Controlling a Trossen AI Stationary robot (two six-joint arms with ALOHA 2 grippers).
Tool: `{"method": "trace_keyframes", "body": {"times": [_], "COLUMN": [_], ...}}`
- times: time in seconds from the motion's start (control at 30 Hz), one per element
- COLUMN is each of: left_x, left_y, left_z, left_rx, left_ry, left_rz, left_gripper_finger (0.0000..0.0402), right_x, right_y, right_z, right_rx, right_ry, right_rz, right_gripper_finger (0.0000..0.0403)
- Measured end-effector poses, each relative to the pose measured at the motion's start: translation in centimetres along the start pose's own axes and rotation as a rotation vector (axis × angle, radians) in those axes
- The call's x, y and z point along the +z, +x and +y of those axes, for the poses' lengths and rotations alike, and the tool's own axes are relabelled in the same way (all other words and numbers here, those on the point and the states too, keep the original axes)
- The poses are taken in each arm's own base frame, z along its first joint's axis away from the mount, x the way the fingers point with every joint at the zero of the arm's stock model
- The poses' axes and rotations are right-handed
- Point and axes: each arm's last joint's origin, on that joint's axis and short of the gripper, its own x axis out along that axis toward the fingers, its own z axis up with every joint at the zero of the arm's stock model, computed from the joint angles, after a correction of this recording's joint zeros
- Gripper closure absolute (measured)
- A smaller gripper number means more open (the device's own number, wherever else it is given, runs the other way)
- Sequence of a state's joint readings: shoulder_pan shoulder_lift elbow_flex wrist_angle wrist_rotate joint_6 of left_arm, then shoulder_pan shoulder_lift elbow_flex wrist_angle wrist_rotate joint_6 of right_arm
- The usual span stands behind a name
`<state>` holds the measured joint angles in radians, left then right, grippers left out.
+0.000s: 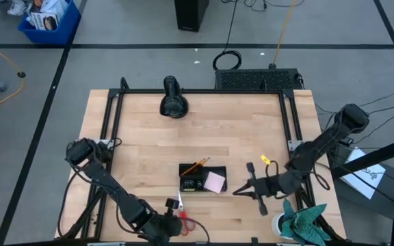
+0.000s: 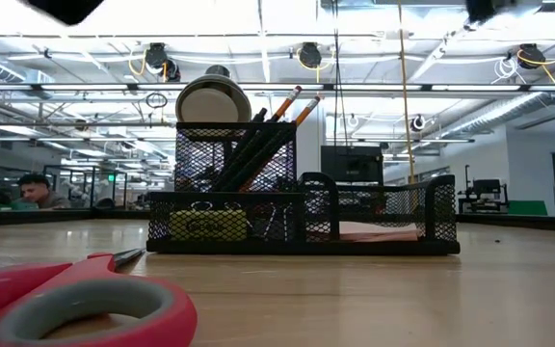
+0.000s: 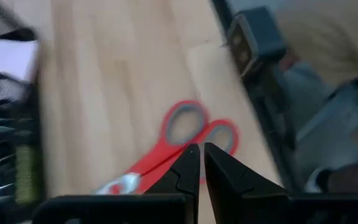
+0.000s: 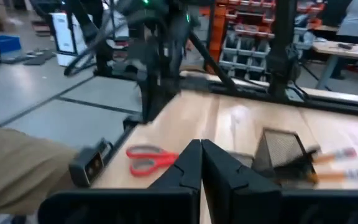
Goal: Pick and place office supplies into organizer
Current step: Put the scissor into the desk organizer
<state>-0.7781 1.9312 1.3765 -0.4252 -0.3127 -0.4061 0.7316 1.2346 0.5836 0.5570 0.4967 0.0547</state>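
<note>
Your scissors (image 1: 183, 216) lie just below the organizer (image 1: 202, 178), blades pointing toward it. The left gripper (image 1: 172, 220), fingers nearly closed and empty, hovers at them; the right gripper (image 1: 240, 191) waits closed, beside the organizer.

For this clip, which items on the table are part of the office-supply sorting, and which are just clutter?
Part of the job: scissors, still out on the table; organizer, holding orange pencils, pink sticky-note pad.

Just lying about: black cylindrical device; teal plant in white pot.
</note>
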Motion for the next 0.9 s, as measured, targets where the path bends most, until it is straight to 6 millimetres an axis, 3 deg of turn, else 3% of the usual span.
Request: {"method": "trace_keyframes", "body": {"times": [0.07,0.27,0.4,0.57,0.7,0.9], "left_x": [0.8,3.1,3.7,3.2,2.8,3.4], "left_y": [-0.9,-2.5,-2.0,0.9,2.7,3.2], "left_z": [0.1,-0.1,1.1,2.2,2.7,3.9], "left_rx": [0.016,-0.024,-0.027,-0.160,-0.245,-0.195], "left_ry": [0.044,0.385,0.431,0.456,0.474,0.520], "left_rz": [0.047,0.007,0.005,0.084,0.121,0.085], "left_gripper_finger": [0.0371,0.0371,0.0371,0.0364,0.0322,0.0231], "right_x": [-1.1,-1.2,-1.2,-1.2,-1.3,-1.5], "right_y": [-0.5,-0.8,-0.7,-0.7,-0.7,-0.5], "right_z": [0.1,-0.2,-0.3,-0.3,-0.3,-0.7], "right_rx": [-0.013,-0.020,-0.027,-0.027,-0.027,-0.043], "right_ry": [-0.009,-0.011,-0.011,-0.027,-0.048,-0.058], "right_rz": [-0.016,-0.055,-0.055,-0.053,-0.043,-0.028], "right_gripper_finger": [0.0402,0.0402,0.0402,0.0402,0.0401,0.0402]}}
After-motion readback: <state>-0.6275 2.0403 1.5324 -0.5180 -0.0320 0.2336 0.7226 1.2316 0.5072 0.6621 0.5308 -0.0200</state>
